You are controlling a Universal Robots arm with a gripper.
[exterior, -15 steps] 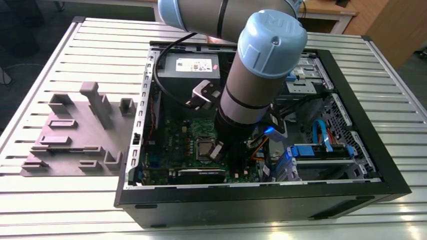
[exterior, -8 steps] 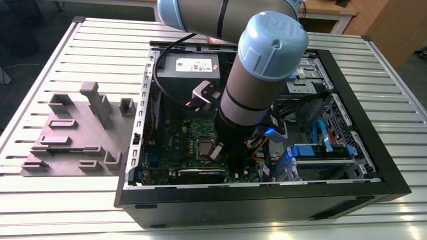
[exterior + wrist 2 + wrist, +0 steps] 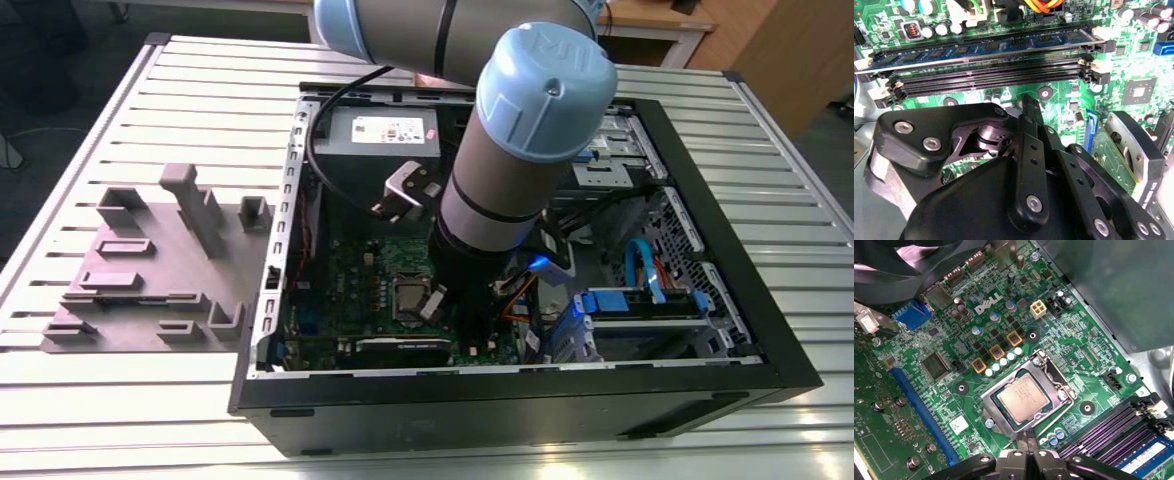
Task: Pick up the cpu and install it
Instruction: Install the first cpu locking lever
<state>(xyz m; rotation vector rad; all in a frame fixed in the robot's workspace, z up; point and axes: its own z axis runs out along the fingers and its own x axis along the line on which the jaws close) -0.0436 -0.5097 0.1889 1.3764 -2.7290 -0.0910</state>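
Green motherboard (image 3: 1064,347); cpu (image 3: 1023,397) flat, diagonal.

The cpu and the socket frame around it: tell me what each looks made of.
The cpu: its top looks like matte, silvery-beige metal with a dull, even sheen. The socket frame: apparently brighter bare metal, grey and glinting along its edges. Neither can be confirmed by look alone.

Parts count — motherboard and table

One cpu (image 3: 1024,397) in one socket frame (image 3: 990,401); three yellow-rimmed square parts (image 3: 996,351); four long memory slots (image 3: 994,76), one filled by one blue memory stick (image 3: 979,47) — one computer case (image 3: 534,405), one grey fixture tray (image 3: 147,270) at the exterior view's left.
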